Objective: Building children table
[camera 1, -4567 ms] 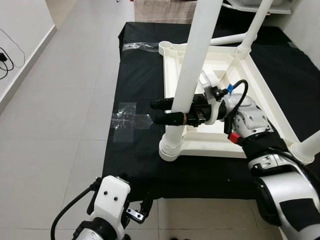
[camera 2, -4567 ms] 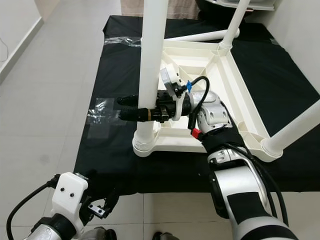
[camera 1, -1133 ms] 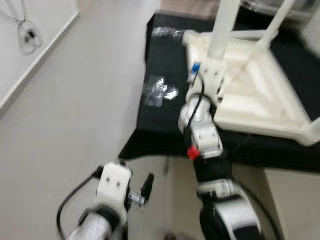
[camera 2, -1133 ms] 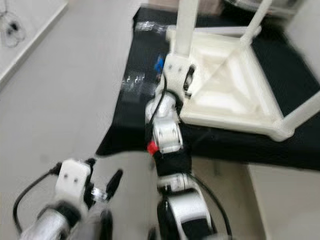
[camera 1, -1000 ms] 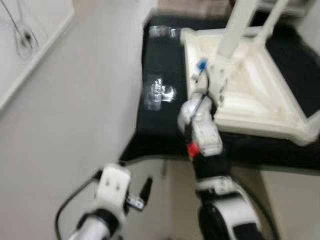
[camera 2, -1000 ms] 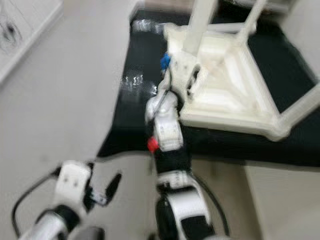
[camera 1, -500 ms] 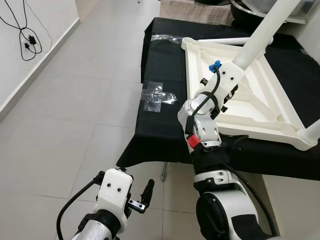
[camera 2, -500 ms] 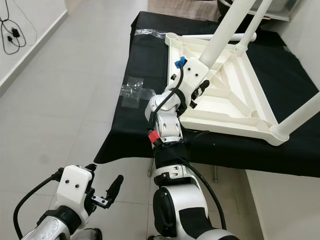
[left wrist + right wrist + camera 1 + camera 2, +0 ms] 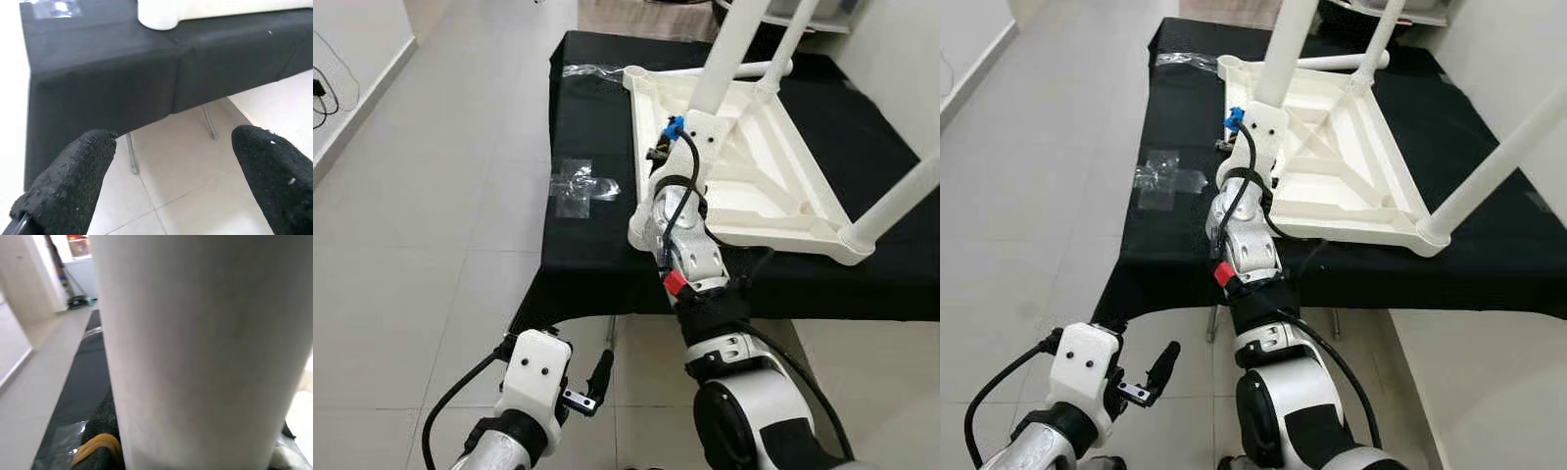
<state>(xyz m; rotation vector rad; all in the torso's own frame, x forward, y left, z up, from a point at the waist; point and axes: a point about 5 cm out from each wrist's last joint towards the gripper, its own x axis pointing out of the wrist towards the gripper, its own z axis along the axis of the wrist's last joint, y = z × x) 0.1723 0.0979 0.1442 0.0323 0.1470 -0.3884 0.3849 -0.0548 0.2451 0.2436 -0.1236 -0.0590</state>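
The right gripper [image 9: 677, 147] was clenched around a white leg [image 9: 728, 49] near the upturned table's [image 9: 773, 186] left edge, probably seating it; the left gripper [image 9: 598, 377] hung open.

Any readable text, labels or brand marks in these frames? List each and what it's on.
None readable: no print shows on the upturned white table, its legs, the black cloth, the clear tape, or the arm housings.
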